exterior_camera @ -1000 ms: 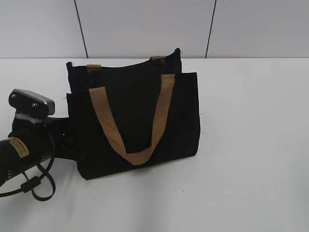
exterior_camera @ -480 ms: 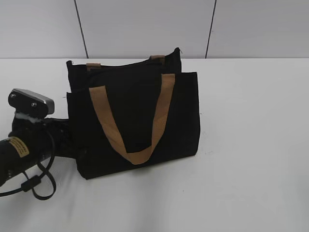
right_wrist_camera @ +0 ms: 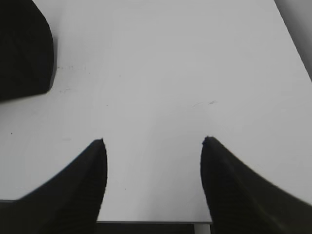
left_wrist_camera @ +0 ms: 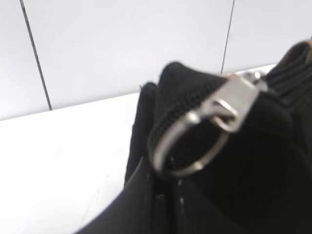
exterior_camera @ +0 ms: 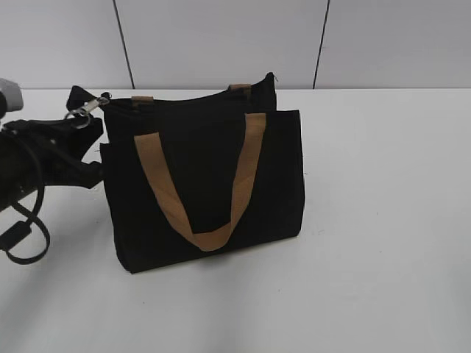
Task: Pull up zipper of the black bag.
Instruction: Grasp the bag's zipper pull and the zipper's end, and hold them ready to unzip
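White table [exterior_camera: 383,220]; black bag [exterior_camera: 206,184] upright, zipper [left_wrist_camera: 195,136] silver-ringed.

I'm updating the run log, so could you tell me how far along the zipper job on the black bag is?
Done: the left hand has reached the zipper pull at the black bag's left top corner. It grips the pull. Left: drawing the zipper along the top edge. The right hand hangs open above bare table.

A plain white table [exterior_camera: 383,220] carries the black bag [exterior_camera: 206,184], which stands upright on its base left of the table's middle, its front tan strap handle [exterior_camera: 210,184] hanging in a V down the front panel.
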Controlling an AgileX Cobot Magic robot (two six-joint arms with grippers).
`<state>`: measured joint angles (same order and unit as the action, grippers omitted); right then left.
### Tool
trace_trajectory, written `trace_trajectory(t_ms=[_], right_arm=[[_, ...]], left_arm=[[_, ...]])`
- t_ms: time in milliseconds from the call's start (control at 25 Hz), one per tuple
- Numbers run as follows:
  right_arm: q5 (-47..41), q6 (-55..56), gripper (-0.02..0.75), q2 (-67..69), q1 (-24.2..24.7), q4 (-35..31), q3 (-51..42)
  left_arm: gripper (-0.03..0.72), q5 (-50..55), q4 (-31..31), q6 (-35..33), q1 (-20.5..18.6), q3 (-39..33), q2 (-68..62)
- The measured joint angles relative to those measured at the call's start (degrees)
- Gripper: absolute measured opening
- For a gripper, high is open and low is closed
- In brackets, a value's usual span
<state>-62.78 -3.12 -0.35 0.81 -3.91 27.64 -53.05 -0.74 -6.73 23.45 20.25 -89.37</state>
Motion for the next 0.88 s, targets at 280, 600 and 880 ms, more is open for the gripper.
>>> trace_trajectory(t_ms=[280,600,880], right_arm=[[0.00,0.00,0.471,0.00,0.00,-0.05,0.00],[0.22,-0.98,0.471,0.00,0.00,-4.13,0.00],[2.48,-20.78,0.471,13.48,0.00,-22.84,0.92]], left_arm=[[0.019,8.50,0.25,0.00,0.00,-0.02,9.71],[0.019,14.66,0.13,0.05,0.00,-0.02,14.21],[0.018,21.59,0.07,0.90,0.00,4.66,16.09]])
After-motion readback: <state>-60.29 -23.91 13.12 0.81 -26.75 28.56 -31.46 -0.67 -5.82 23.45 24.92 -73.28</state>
